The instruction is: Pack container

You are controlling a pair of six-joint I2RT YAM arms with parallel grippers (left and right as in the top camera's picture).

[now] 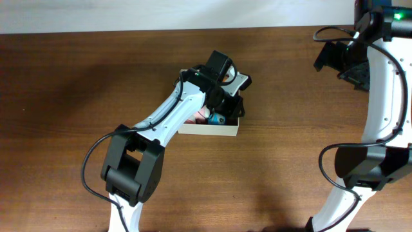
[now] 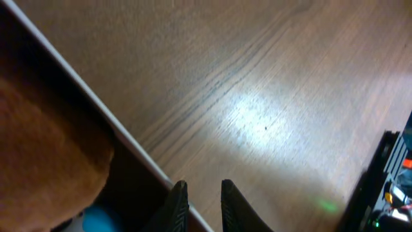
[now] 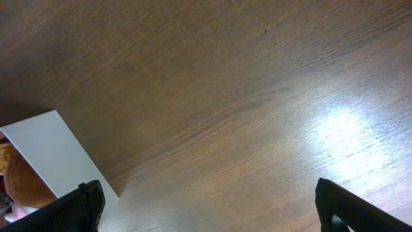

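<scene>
Your empty, clenched left gripper (image 2: 199, 207) hovers at the rim of the container (image 1: 209, 129) on the tabletop (image 1: 77, 77) and could snag and drag it if lowered; your right gripper (image 3: 209, 211), released, is well away from it.

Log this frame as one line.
task: pack container | left gripper: nearly shut, empty, at container rim | right gripper: open, empty, over table | inside: brown item, blue item

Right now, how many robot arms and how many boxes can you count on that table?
Robot arms: 2 (left arm, right arm)
Cardboard box: 1
Total: 3
Toys inside the box are mostly hidden under the left arm, so uncounted.
</scene>
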